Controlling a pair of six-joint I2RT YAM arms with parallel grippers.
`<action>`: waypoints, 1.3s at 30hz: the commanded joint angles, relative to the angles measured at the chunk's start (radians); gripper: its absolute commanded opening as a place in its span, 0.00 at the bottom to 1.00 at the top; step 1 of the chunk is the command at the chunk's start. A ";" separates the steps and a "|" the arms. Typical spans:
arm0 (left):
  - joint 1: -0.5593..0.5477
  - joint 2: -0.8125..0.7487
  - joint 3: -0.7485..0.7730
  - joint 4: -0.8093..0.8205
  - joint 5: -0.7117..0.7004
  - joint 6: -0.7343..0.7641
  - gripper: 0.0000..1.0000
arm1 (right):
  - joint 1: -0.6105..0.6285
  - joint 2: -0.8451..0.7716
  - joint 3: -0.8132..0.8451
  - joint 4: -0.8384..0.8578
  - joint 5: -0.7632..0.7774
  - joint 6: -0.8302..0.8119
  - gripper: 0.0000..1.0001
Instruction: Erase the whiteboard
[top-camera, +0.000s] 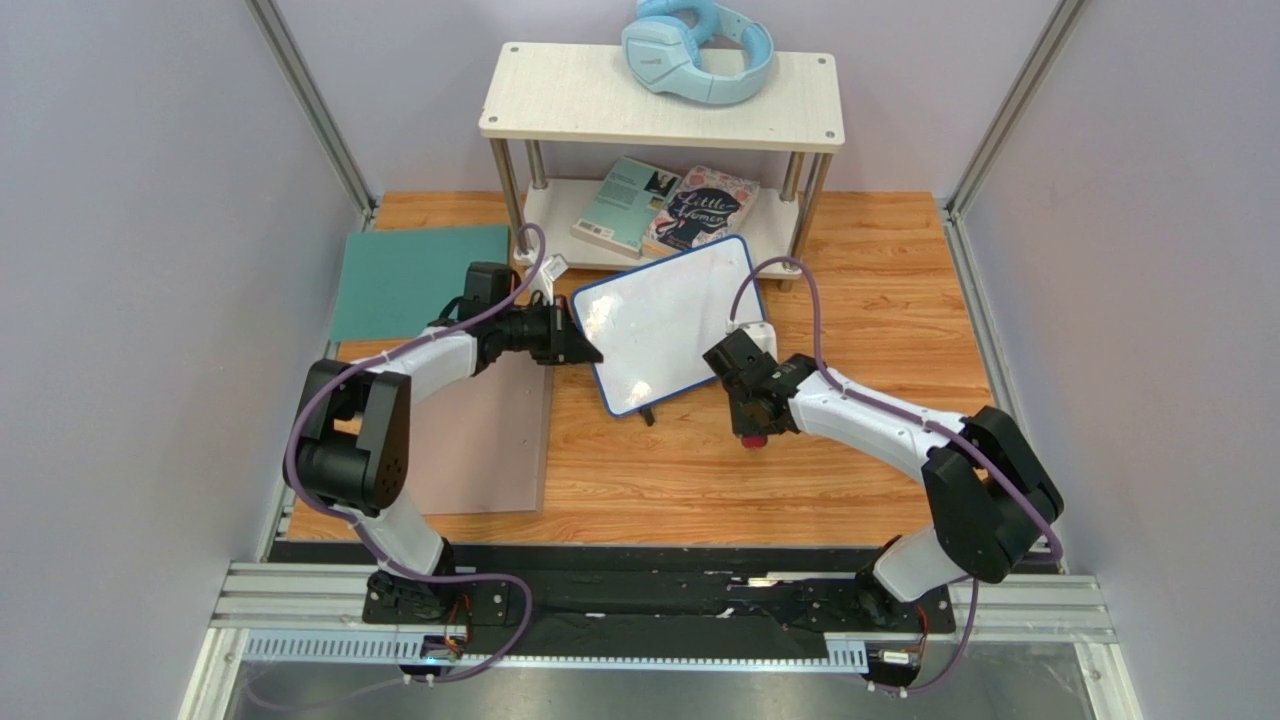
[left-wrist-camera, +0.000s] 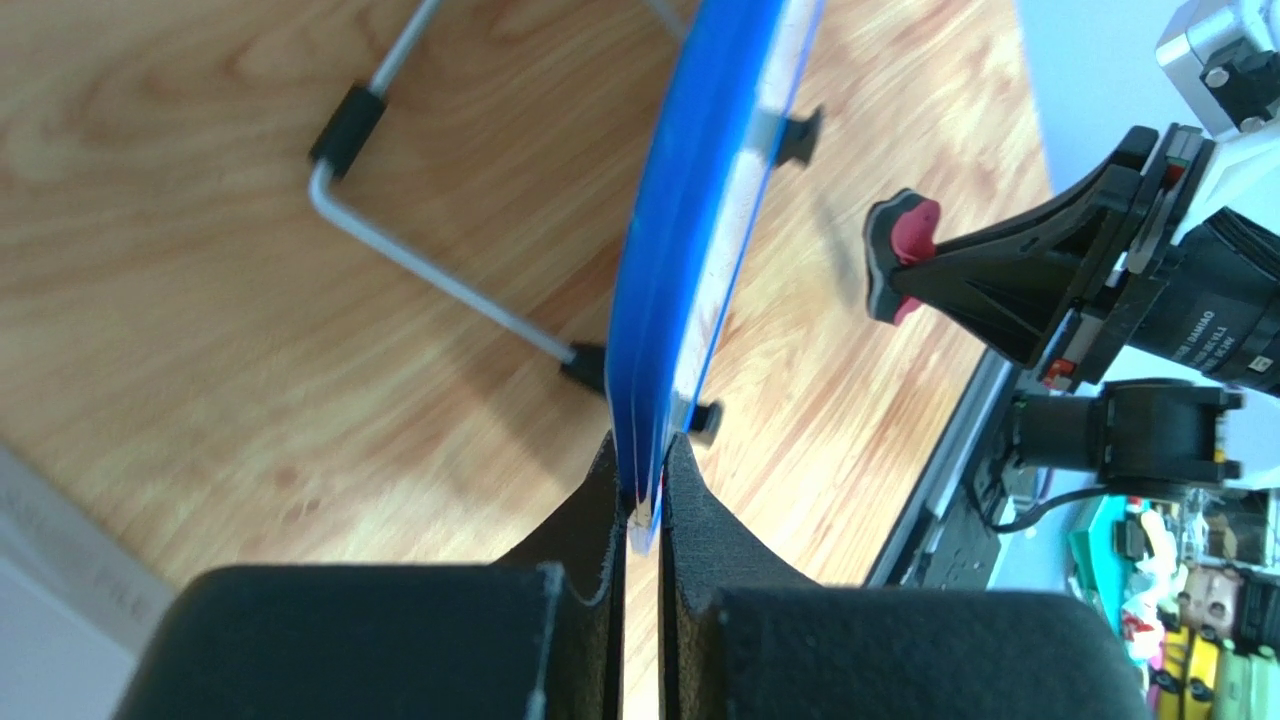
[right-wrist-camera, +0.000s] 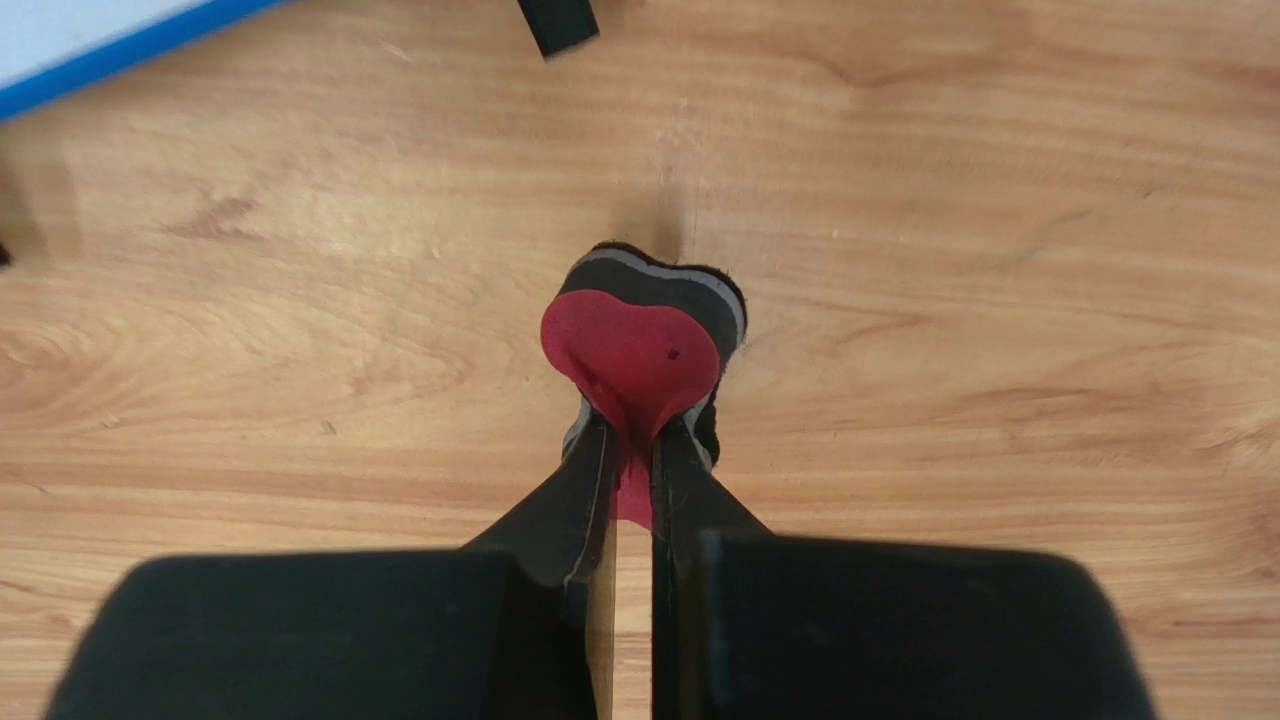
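The whiteboard (top-camera: 669, 318), white with a blue rounded frame and black feet, stands tilted on the wooden table in mid view. My left gripper (top-camera: 583, 348) is shut on its left edge; the left wrist view shows the blue frame (left-wrist-camera: 684, 285) edge-on, pinched between my jaws. My right gripper (top-camera: 753, 431) is shut on a small red and black eraser (right-wrist-camera: 646, 348) and holds it over the wood, just off the board's lower right corner. The eraser also shows in the left wrist view (left-wrist-camera: 899, 240). The board's face looks mostly white from above.
A teal mat (top-camera: 415, 279) and a grey-brown mat (top-camera: 484, 435) lie at the left. A two-tier shelf (top-camera: 661, 113) stands at the back with blue headphones (top-camera: 697, 48) on top and books (top-camera: 661, 206) below. Cage posts and walls stand on both sides.
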 joint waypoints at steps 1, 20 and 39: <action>-0.001 -0.033 0.020 -0.125 -0.179 0.116 0.00 | -0.004 -0.010 -0.032 0.001 -0.054 0.045 0.00; -0.001 -0.167 -0.060 -0.139 -0.285 0.092 0.41 | -0.009 -0.111 -0.057 0.032 -0.082 -0.016 0.80; -0.005 -0.477 -0.150 -0.205 -0.304 0.020 0.71 | -0.026 -0.050 -0.015 0.212 -0.309 -0.113 0.17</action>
